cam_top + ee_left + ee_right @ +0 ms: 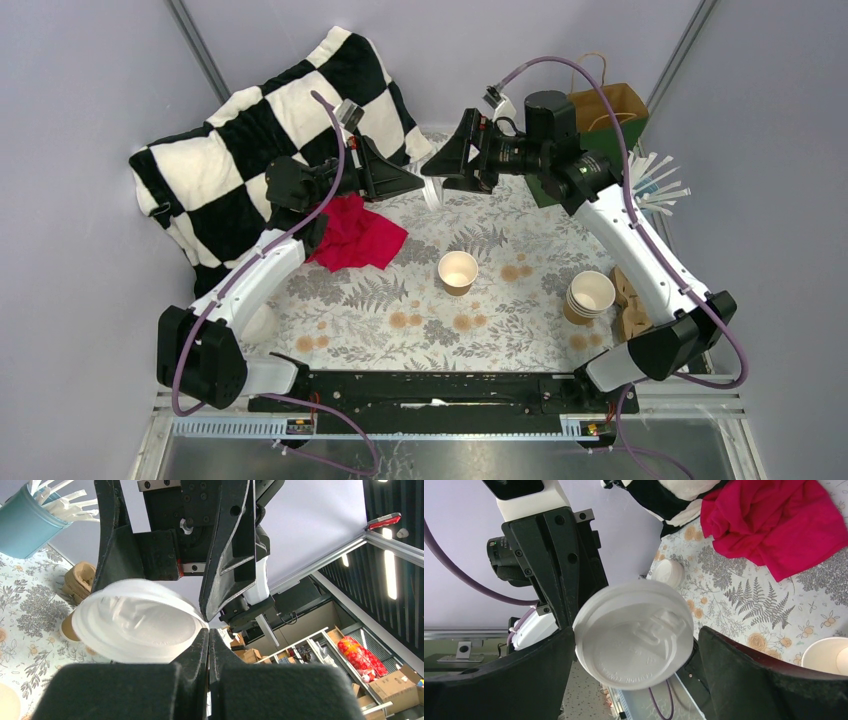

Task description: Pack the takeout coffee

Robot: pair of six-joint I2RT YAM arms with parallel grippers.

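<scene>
The takeout coffee cup (pixel 458 270), a single brown paper cup, stands lidless on the floral cloth and shows at the lower right of the right wrist view (pixel 826 655). Its white plastic lid (pixel 634 635) hangs in the air at the back middle (pixel 432 192). My left gripper (pixel 419 181) is shut on the lid's rim (pixel 135 625), with its fingers (pixel 208 632) pressed together. My right gripper (pixel 438 176) faces it, open (pixel 636 632), with one finger on each side of the lid. Its left finger is at the lid's edge and its right finger stands a little off.
A stack of lidless cups (pixel 590 295) and a cardboard carrier (pixel 632 300) sit at the right. A brown paper bag (pixel 610 115) and a teal pot of white sticks (pixel 25 525) stand at the back right. A red cloth (pixel 355 235) and a checked blanket (pixel 270 130) lie at the left.
</scene>
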